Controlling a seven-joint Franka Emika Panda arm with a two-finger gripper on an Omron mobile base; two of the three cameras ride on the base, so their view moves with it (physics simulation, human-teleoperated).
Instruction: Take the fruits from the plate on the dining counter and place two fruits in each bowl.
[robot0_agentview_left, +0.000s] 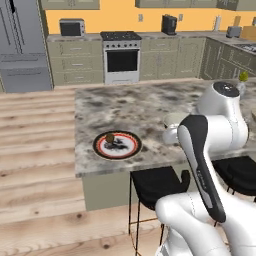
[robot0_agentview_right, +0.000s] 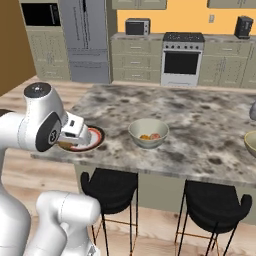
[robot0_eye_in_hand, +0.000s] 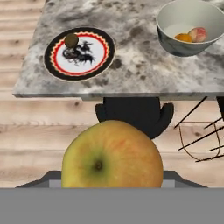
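End effector: holding smooth round yellow-orange fruit (robot0_eye_in_hand: 112, 154), bottom centre.
Plate (robot0_eye_in_hand: 105, 56): flat, red-rimmed, upper left; 1 dark round fruit (robot0_eye_in_hand: 71, 40).
Bowl (robot0_eye_in_hand: 168, 37): deep, smooth, upper right; 2 fruits.
Counter (robot0_eye_in_hand: 140, 70): mottled marble.

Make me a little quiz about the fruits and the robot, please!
1. True or false: the nearer bowl holds two fruits.
2. Which fruit sits on the plate? A) dark brownish-green fruit B) pinkish-red fruit C) orange fruit
3. Fill in: the gripper holds the ______ fruit.

Key: 1 true; 2 A; 3 yellow-orange.
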